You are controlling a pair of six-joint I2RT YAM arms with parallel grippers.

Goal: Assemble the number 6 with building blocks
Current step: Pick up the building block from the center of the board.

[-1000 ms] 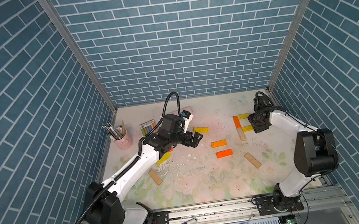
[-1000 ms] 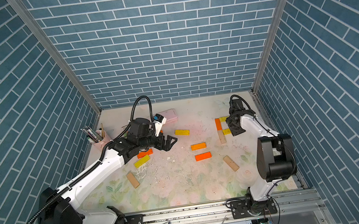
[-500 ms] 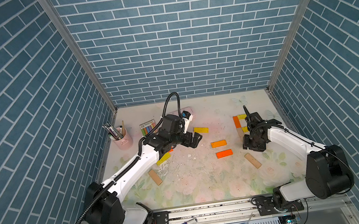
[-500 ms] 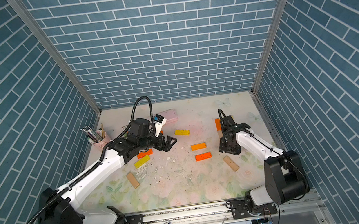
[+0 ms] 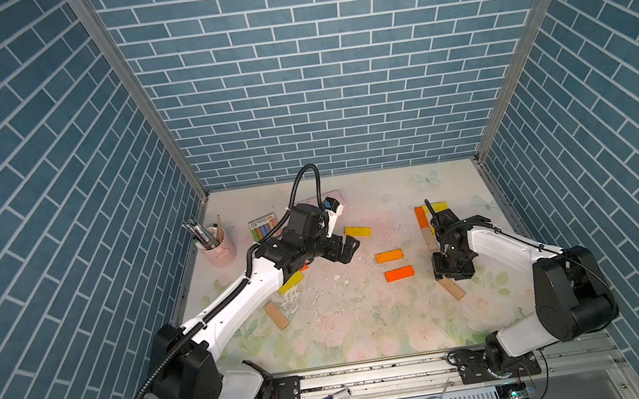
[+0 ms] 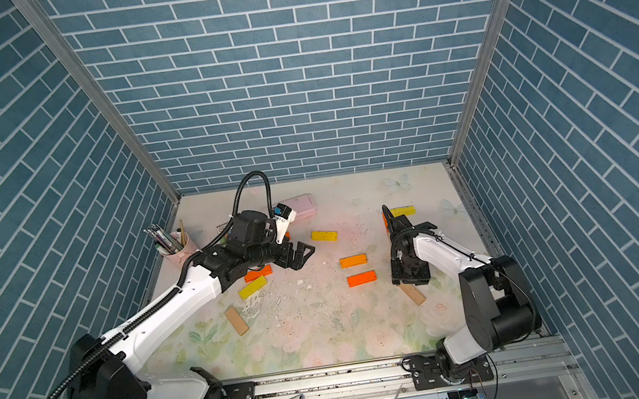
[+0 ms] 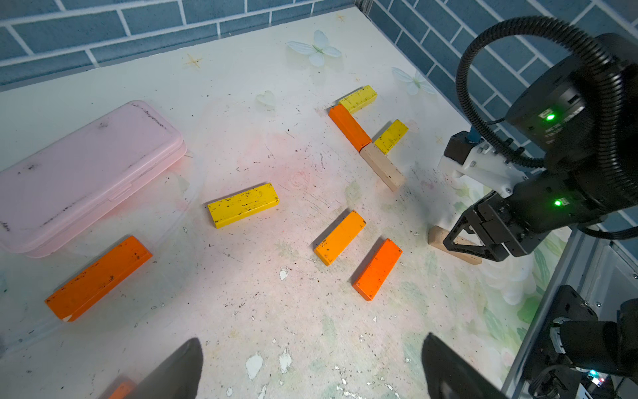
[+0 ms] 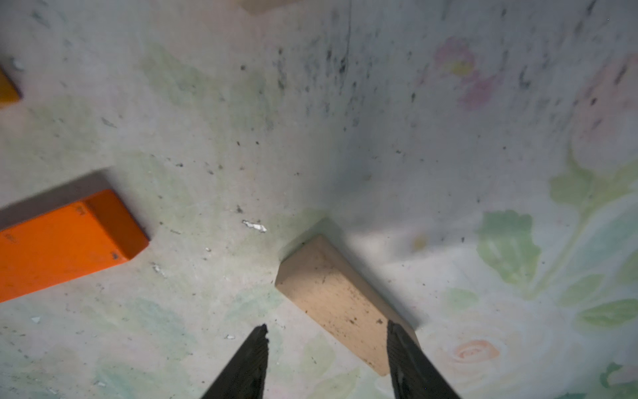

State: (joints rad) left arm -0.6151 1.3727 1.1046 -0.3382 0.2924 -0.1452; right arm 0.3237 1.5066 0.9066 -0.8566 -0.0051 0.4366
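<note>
Swinging away from the joined blocks (image 5: 421, 217) near the counter's (image 5: 368, 328) far right corner, my right fingers (image 8: 407, 359) now hang half-spread and empty over a tan block (image 5: 452, 289) toward the front right corner. It lies flat, its long axis diagonal, pointing from the counter's middle to that corner. My left fingers (image 7: 179, 373) stay wide, empty.

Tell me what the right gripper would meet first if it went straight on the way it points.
Probably the plain tan block lying flat on the table: in the right wrist view it sits just ahead of the right gripper, partly between its open jaws. The remaining gap is unclear.
</note>
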